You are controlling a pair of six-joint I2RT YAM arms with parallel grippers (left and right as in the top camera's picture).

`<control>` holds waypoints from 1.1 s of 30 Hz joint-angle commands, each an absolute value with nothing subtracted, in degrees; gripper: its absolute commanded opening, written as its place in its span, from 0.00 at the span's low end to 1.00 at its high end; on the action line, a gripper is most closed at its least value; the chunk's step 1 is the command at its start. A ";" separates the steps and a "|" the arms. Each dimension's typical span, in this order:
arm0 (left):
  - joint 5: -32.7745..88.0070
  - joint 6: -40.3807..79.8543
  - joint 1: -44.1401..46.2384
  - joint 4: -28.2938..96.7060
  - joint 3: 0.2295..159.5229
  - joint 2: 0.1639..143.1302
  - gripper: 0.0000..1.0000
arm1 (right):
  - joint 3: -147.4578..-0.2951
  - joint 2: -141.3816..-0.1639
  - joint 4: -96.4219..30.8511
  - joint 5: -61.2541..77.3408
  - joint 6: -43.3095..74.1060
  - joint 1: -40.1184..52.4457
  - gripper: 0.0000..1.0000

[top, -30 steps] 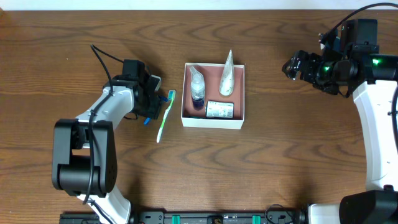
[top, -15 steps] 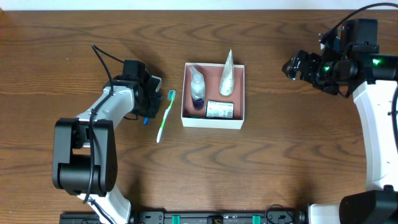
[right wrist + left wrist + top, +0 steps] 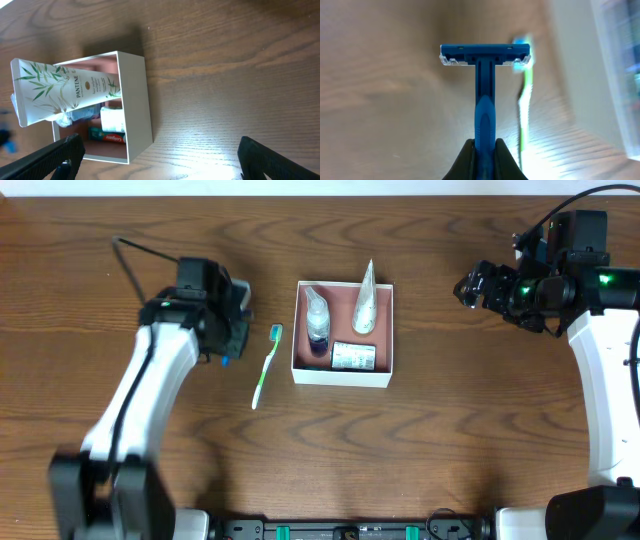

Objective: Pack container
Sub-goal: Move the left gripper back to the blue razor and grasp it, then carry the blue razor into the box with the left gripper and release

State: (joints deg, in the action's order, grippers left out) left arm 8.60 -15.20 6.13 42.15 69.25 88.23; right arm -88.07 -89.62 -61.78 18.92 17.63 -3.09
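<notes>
My left gripper (image 3: 484, 156) is shut on the handle of a blue razor (image 3: 484, 90), whose head points away from me above the wood. In the overhead view the left gripper (image 3: 226, 345) hangs left of a green-and-white toothbrush (image 3: 265, 366) lying on the table. The container (image 3: 343, 376), a white box with a pink inside, holds a small bottle (image 3: 317, 323), a white tube (image 3: 365, 302) and a small packet (image 3: 352, 357). My right gripper (image 3: 470, 287) stands open to the right of the container, apart from it, with nothing between its fingers.
The toothbrush (image 3: 525, 100) lies just right of the razor in the left wrist view, with the container's white wall (image 3: 600, 75) beyond it. The right wrist view shows the container (image 3: 136, 100) and a toothpaste packet (image 3: 106, 135) inside.
My left gripper has shut on the razor and risen straight up with it. The right arm has not moved.
</notes>
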 commanded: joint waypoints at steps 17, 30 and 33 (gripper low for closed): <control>8.58 -42.59 34.94 44.16 68.77 79.48 0.06 | -88.49 -89.52 -61.76 19.51 18.39 -3.42 0.99; 8.54 -47.53 38.72 27.51 68.79 98.98 0.25 | -88.47 -89.52 -61.76 19.51 18.39 -3.42 0.99; 8.54 -45.50 38.72 27.53 69.01 98.70 0.98 | -88.47 -89.52 -61.76 19.51 18.39 -3.42 0.99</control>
